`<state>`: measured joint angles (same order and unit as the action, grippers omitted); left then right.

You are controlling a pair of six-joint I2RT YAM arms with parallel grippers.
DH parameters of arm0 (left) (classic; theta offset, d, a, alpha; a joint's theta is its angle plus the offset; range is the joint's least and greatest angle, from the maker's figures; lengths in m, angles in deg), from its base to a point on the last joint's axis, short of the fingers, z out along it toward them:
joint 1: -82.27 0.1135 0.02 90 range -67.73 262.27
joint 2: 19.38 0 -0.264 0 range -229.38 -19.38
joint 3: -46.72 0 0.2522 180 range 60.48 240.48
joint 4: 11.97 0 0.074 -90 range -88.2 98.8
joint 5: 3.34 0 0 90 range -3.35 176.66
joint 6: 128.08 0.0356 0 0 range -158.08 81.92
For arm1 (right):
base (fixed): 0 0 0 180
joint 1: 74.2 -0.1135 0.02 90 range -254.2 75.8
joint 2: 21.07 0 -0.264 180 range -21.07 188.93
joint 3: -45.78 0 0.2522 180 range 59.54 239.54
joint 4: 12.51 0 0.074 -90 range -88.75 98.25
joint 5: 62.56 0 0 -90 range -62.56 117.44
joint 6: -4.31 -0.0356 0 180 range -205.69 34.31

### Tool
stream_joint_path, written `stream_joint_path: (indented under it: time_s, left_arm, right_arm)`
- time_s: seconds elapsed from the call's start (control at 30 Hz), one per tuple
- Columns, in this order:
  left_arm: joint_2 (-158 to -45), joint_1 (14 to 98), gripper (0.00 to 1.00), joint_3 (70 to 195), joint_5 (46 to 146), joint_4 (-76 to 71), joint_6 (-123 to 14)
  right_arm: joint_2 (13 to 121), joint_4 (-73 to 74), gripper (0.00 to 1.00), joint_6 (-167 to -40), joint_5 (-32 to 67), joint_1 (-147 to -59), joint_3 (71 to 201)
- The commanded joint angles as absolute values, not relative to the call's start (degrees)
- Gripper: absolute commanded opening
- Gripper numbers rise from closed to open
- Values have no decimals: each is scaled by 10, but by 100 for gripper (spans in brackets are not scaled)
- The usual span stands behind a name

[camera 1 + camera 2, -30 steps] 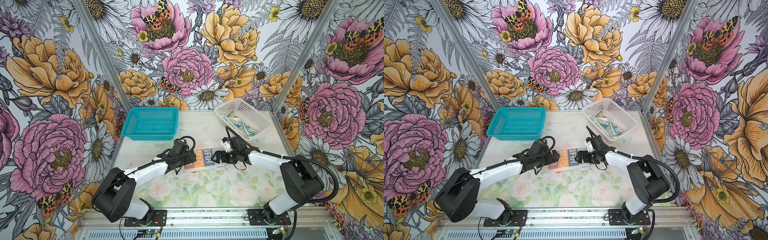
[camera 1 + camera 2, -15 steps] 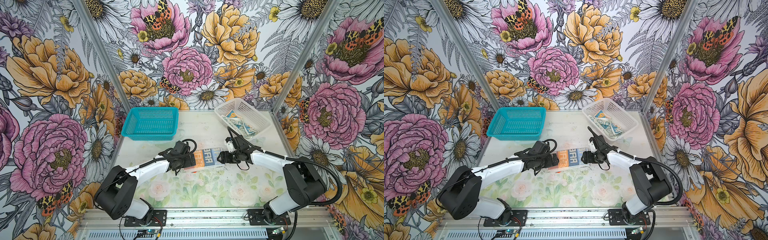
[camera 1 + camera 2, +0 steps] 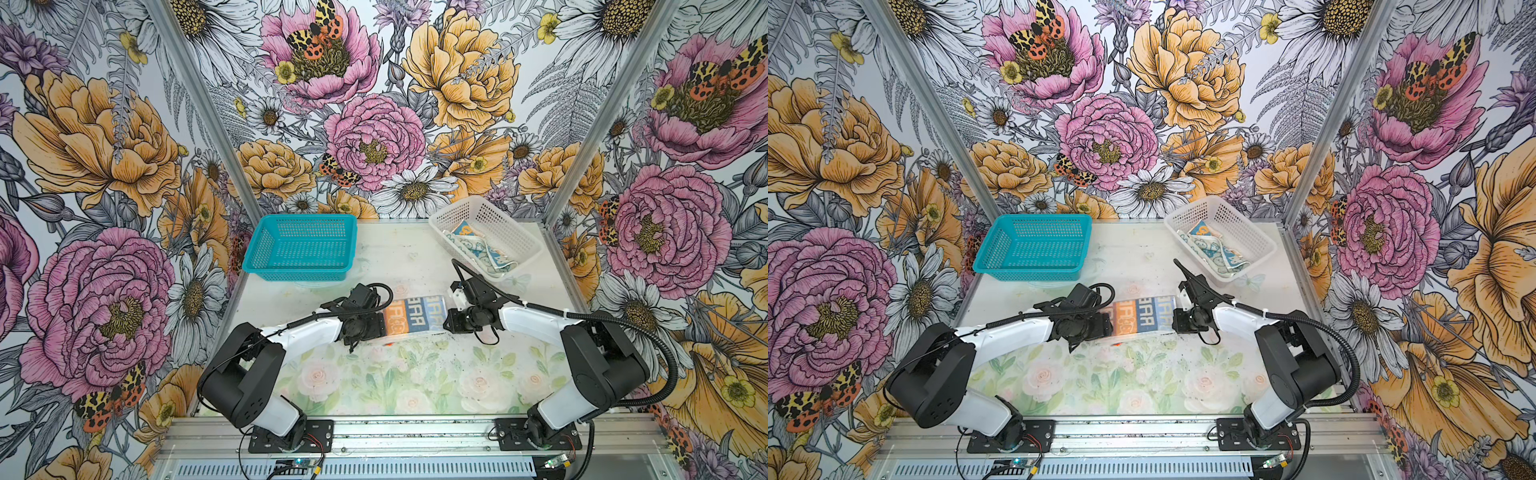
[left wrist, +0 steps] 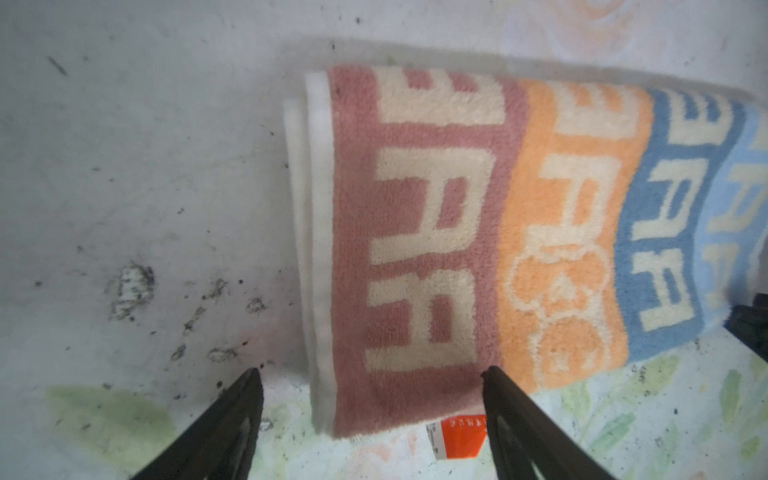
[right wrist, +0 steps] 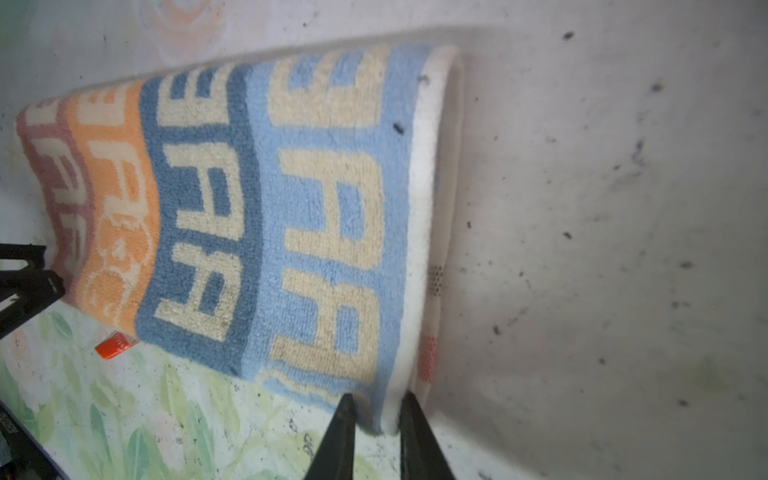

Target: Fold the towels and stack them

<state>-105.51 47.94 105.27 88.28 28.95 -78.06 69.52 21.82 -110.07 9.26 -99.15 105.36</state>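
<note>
The lettered towel (image 3: 415, 313) (image 3: 1144, 313) lies folded into a long band on the table's middle, with pink, orange and blue blocks. At its pink end (image 4: 415, 232) my left gripper (image 4: 372, 374) is open, its fingers straddling the near corner without pinching it. Over at the light-blue end (image 5: 324, 208) my right gripper (image 5: 376, 401) is shut on the white-bordered near corner. From above, the left gripper (image 3: 374, 326) and right gripper (image 3: 453, 322) sit at the band's two ends. Two more towels (image 3: 478, 249), teal and orange, lie crumpled in the white basket (image 3: 519, 232).
A teal basket (image 3: 301, 245) with nothing in it stands at the back left. An orange tag (image 4: 461, 436) sticks out from under the towel's near edge. The side walls stand close to both arms.
My right gripper has closed onto the towel's near right corner. The left gripper's fingers have narrowed a little but stay apart. Both grippers have shifted slightly outward to the towel's ends.
</note>
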Motion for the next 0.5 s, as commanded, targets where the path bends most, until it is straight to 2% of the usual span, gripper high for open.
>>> stream_joint_path:
  time_s: [0.0,0.07,0.17,0.47]
  left_arm:
    - [-1057,478,69,1053,884,296,-771]
    - [-1057,476,64,1054,875,299,-772]
    - [-1059,476,52,1059,868,304,-769]
    - [-1068,476,22,1063,867,314,-761]
  right_arm:
    - [700,214,15,-1097,98,-995,1063]
    - [700,214,9,-1097,97,-995,1063]
    - [698,214,1,-1097,97,-996,1062]
    - [700,213,0,-1098,96,-995,1059]
